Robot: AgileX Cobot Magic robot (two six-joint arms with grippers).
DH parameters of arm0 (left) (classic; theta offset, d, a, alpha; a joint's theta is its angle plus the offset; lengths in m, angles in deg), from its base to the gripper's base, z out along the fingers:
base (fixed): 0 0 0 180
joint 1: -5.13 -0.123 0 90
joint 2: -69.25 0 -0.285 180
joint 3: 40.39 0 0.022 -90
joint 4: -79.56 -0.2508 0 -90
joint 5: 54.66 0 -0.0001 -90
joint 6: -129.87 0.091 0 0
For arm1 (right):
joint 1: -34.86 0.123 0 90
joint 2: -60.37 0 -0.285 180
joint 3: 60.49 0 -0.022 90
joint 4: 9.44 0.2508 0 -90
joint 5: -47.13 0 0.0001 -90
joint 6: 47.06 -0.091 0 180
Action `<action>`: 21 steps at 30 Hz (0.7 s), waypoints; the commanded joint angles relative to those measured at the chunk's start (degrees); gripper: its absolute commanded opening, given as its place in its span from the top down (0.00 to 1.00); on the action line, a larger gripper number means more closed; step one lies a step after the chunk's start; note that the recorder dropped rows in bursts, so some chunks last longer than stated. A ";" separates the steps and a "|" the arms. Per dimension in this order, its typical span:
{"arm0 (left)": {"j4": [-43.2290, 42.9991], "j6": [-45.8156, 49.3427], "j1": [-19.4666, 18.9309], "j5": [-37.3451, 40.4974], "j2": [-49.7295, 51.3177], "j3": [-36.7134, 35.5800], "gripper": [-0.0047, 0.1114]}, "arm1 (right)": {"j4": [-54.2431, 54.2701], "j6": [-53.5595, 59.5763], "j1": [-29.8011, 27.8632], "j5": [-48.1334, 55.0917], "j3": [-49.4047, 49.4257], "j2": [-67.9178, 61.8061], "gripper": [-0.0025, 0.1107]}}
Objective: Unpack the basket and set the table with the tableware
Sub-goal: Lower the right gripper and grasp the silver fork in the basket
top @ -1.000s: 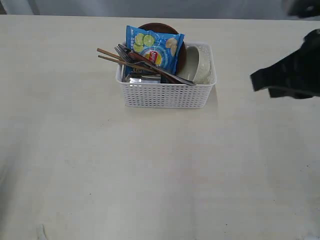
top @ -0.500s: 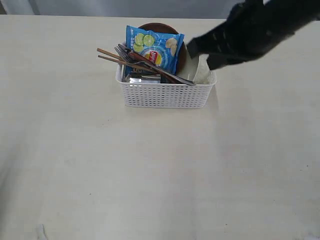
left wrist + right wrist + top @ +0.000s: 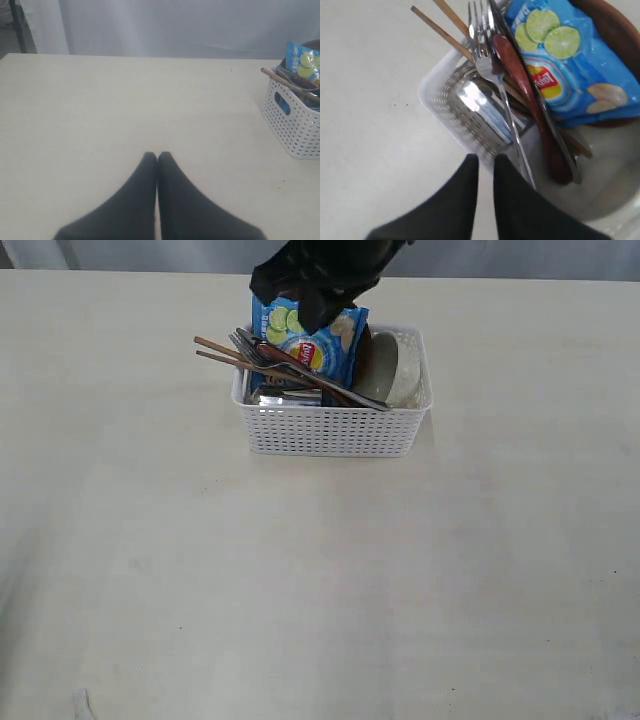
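Observation:
The white basket [image 3: 330,428] stands on the table [image 3: 320,580] at the back middle. It holds the tableware: chopsticks [image 3: 222,350], fork [image 3: 482,50], knife [image 3: 555,135], reddish spoon [image 3: 520,85], steel cup [image 3: 475,107], cream bowl [image 3: 398,368] and brown plate [image 3: 615,30]. My right gripper [image 3: 485,161] hovers above the basket's cup end, its fingers slightly parted around nothing; in the exterior view it is a dark blur [image 3: 318,275] over the basket's back. My left gripper [image 3: 157,155] is shut and empty, raised over bare table, well away from the basket [image 3: 292,120].
A blue chip bag [image 3: 312,338] leans upright in the basket, over the plate and beside the cutlery. Open tabletop lies in front of and to both sides of the basket.
My right arm has swept in from the right edge of the exterior view, leftward across the bowl end, and now hangs over the back of the basket. Nothing in the basket has shifted.

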 commanded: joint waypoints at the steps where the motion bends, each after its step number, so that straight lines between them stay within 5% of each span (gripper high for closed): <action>1: -0.16 0.19 -0.17 -0.59 -0.24 -0.22 0.96 | -0.02 0.94 0.92 3.88 -6.48 -5.88 0.58; 3: -0.16 0.19 -0.17 -0.59 -0.24 -0.22 0.96 | -0.13 0.94 0.92 3.88 -8.17 -7.79 0.44; 5: -0.16 0.19 -0.17 -0.59 -0.24 -0.22 0.96 | -0.26 1.62 0.92 3.88 -9.34 -9.12 0.41; 13: -0.16 0.19 -0.17 -0.59 -0.24 -0.22 0.96 | -0.88 5.31 0.82 3.88 -10.02 -11.77 0.60; 21: -0.16 0.03 -0.17 -0.59 -0.24 -0.22 0.96 | -3.48 5.29 0.82 3.88 -10.02 -12.03 0.62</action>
